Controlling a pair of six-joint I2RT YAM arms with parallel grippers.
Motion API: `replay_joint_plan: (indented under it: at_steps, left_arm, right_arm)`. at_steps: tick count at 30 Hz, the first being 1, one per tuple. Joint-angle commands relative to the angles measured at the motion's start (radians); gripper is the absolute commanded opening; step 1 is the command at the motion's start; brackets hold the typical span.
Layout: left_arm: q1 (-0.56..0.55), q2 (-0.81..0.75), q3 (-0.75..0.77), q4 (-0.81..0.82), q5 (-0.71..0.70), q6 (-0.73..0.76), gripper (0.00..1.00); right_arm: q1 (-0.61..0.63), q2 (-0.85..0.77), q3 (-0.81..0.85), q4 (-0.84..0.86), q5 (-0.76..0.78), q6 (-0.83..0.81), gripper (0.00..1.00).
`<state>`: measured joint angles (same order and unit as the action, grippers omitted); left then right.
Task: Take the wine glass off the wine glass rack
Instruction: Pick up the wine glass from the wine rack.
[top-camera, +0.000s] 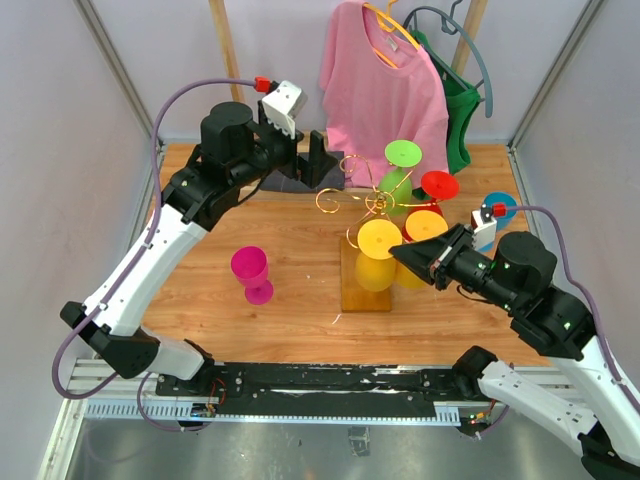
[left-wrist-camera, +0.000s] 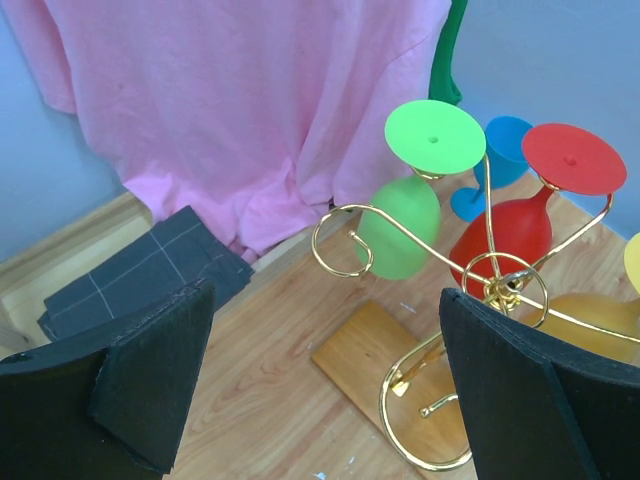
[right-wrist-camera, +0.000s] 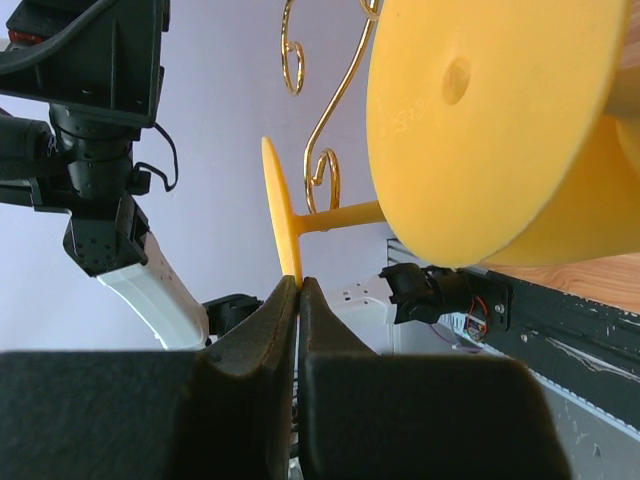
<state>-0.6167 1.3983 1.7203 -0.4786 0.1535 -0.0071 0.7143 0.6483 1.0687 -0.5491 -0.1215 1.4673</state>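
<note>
The wine glass rack, gold wire (top-camera: 372, 200) on a wooden base (top-camera: 362, 292), stands mid-table. Green (top-camera: 402, 155), red (top-camera: 439, 185) and two yellow glasses hang on it upside down. My right gripper (top-camera: 400, 250) is shut on the rim of the front yellow glass's foot (top-camera: 380, 238). In the right wrist view the fingertips (right-wrist-camera: 297, 285) pinch that foot (right-wrist-camera: 282, 205) edge-on; the other yellow glass (right-wrist-camera: 500, 110) fills the upper right. My left gripper (top-camera: 305, 163) is open and empty behind the rack. It looks down on the wire arms (left-wrist-camera: 345, 225) and base (left-wrist-camera: 385, 365).
A magenta glass (top-camera: 252, 272) stands upright on the table at the left. A blue glass (top-camera: 498, 207) stands at the right back. A pink shirt (top-camera: 385, 90) and a green garment (top-camera: 458, 120) hang behind. A dark folded cloth (left-wrist-camera: 140, 275) lies under the shirt.
</note>
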Motion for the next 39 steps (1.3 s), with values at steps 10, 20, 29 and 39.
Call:
replay_joint_plan:
  at_steps: [10, 20, 29, 39]
  left_arm:
    - [-0.005, 0.024, -0.002, 0.058, -0.022, -0.007, 0.99]
    - [-0.005, 0.025, -0.001, 0.082, -0.082, -0.012, 0.99]
    - [0.009, 0.016, -0.002, 0.116, -0.168, -0.039, 0.99]
    - [0.061, 0.003, -0.007, 0.128, -0.220, -0.065, 0.99]
  right_arm:
    - [0.056, 0.043, 0.013, 0.108, -0.077, 0.011, 0.01]
    - [0.076, 0.111, 0.055, 0.192, -0.118, 0.006, 0.01]
    - [0.098, 0.158, 0.083, 0.268, -0.137, 0.010, 0.01]
    - [0.136, 0.197, 0.047, 0.384, -0.164, 0.037, 0.01]
